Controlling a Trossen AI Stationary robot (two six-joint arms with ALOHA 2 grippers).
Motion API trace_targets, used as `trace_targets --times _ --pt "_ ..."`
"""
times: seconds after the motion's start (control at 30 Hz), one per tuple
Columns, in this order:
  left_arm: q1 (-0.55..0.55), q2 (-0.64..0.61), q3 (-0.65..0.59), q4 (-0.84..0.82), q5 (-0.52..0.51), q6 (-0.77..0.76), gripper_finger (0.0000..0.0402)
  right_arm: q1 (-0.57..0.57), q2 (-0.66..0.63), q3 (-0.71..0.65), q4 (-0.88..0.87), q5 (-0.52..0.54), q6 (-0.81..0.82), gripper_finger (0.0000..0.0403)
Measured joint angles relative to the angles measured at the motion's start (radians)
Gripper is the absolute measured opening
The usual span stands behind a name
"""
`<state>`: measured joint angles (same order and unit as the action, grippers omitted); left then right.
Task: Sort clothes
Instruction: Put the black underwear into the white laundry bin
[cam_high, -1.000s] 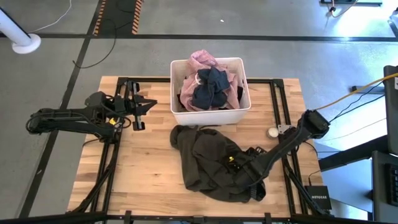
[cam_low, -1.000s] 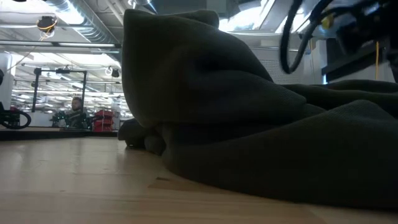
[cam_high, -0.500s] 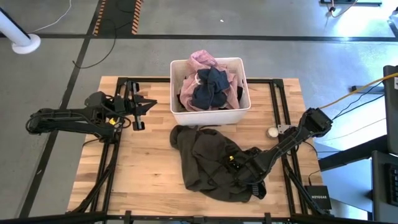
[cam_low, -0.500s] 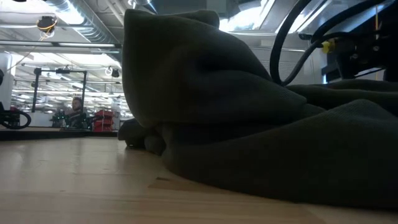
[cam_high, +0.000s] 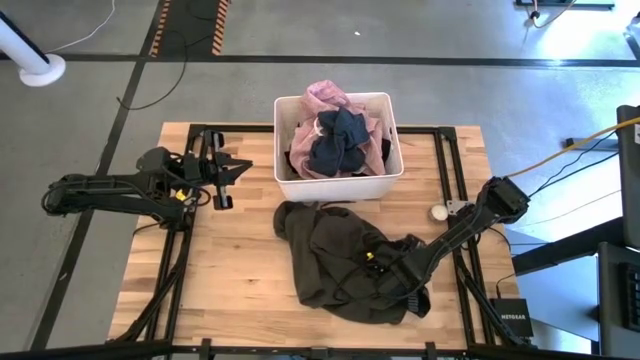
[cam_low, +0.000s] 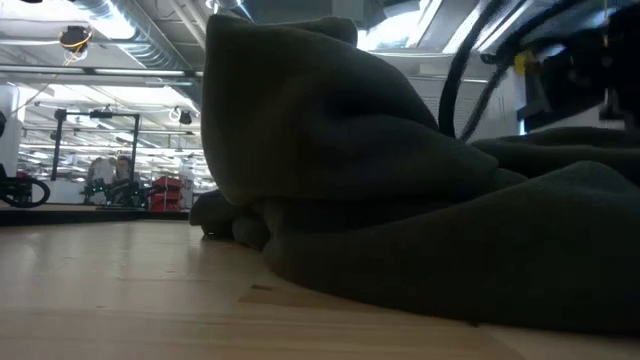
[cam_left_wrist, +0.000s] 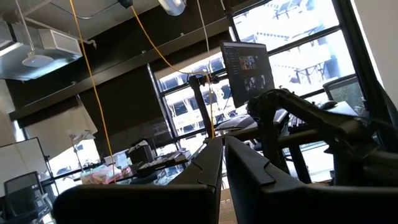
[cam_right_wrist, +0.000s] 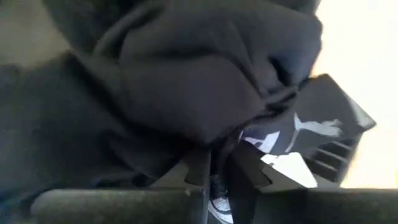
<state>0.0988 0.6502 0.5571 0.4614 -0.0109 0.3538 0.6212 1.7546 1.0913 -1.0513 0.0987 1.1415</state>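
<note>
Pinching olive garment (cam_high: 335, 255) near table's front edge: right end effector (cam_high: 378, 292) closed.

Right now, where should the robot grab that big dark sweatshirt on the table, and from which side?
Grip the raised fold near the middle of the dark sweatshirt, coming down from above. It lies crumpled on the table in front of the white bin, and the bunched ridges give the fingers fabric to pinch. The right gripper is already on its right part, fingers closed on cloth; the left gripper waits aside.
</note>
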Motion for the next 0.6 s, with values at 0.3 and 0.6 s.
trace_targets --times 0.3,0.6 --pt "0.000 0.000 0.000 -0.001 0.000 -0.006 0.0015 0.000 -0.002 0.208 -0.172 0.124 -0.059 0.0019" --pt "0.000 0.000 0.000 -0.001 0.000 -0.006 0.0015 0.000 -0.003 0.396 -0.226 0.365 -0.176 0.0018"
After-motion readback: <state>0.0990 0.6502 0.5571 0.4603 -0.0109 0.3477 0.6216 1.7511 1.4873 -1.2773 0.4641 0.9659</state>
